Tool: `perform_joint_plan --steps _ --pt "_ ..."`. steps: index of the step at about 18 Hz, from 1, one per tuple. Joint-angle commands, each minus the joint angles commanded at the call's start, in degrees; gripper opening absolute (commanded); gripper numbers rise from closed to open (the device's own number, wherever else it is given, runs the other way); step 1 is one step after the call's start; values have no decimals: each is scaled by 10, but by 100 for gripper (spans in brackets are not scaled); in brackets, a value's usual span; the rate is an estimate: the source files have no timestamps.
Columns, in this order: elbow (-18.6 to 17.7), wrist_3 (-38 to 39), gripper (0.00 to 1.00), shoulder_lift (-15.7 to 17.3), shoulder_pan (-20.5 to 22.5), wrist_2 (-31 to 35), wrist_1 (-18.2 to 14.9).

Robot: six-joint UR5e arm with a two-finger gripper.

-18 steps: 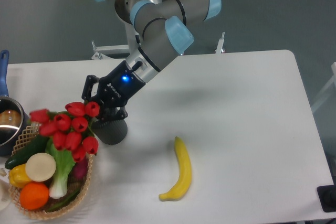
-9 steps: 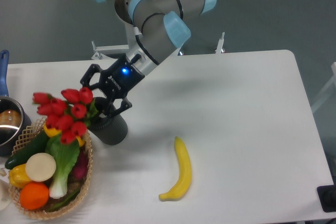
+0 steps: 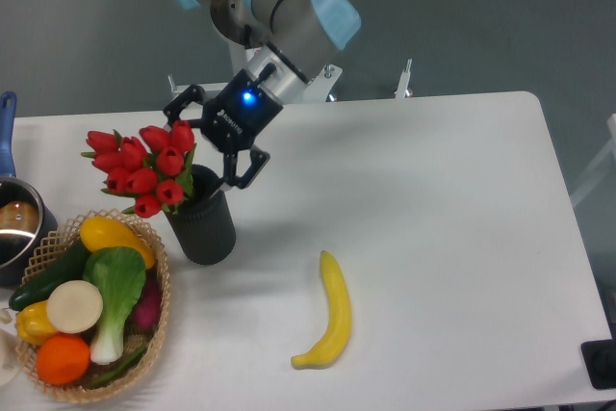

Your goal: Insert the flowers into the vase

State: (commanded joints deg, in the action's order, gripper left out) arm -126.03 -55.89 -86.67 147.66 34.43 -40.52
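On the white table (image 3: pixel 433 199) we are seeing the bunch of red tulip flowers (image 3: pixel 142 166) sitting stems-down in the dark grey ribbed vase (image 3: pixel 203 223), leaning left; black two-finger gripper (image 3: pixel 214 138) is hovering just right, fingers spread, gripping nothing.

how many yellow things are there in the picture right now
3: the banana lying on the table right of the vase, a yellow vegetable at the basket's top, and a yellow pepper at its left edge. Others may be hidden.
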Motion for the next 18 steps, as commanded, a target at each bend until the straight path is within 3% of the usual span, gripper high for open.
perform_joint_plan --steps 4,13,18 --pt "-2 0 100 28 1 114 -1" --pt "1 1 100 74 64 148 -2" --pt "39 -75 100 72 90 324 -3"
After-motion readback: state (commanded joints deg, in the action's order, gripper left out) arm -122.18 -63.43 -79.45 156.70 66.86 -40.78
